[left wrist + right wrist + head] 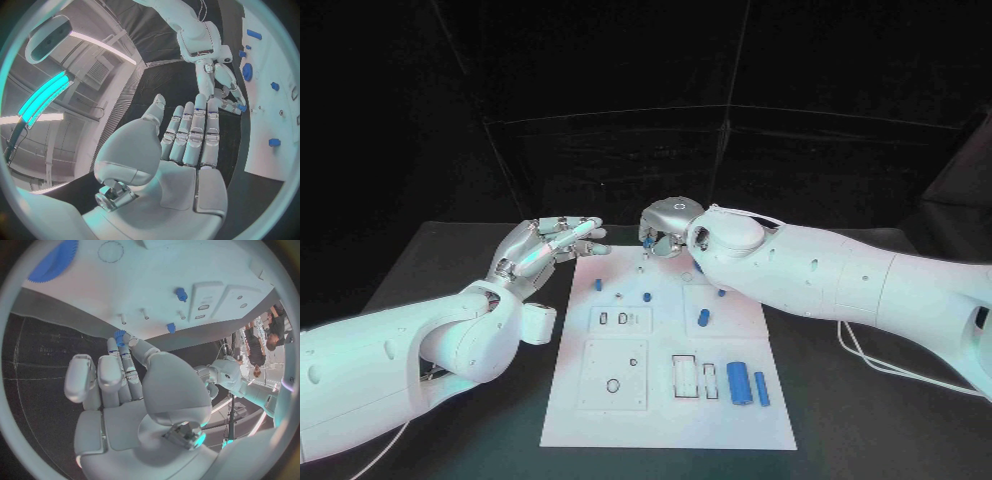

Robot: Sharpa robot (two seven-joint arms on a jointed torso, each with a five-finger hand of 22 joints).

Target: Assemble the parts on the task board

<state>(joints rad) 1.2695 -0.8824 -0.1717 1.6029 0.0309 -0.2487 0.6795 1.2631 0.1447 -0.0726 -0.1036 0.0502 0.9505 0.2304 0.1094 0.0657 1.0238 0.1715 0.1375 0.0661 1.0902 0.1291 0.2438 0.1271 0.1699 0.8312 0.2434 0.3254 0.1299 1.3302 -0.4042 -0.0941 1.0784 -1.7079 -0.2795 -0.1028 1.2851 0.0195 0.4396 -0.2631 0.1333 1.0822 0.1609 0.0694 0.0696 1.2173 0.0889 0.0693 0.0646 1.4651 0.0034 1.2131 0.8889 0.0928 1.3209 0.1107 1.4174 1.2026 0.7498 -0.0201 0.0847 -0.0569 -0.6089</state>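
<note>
My right hand [134, 390] pinches a small blue part [120, 336] at its fingers' tips, just off the task board [668, 400] edge, ready for insertion. My left hand [181, 150] waits beside, fingers straight and pressed together, holding nothing.

The right hand [669, 226] covers the task board [668, 415] far edge at twelve o'clock (its fingertips hidden in the head view).
</note>
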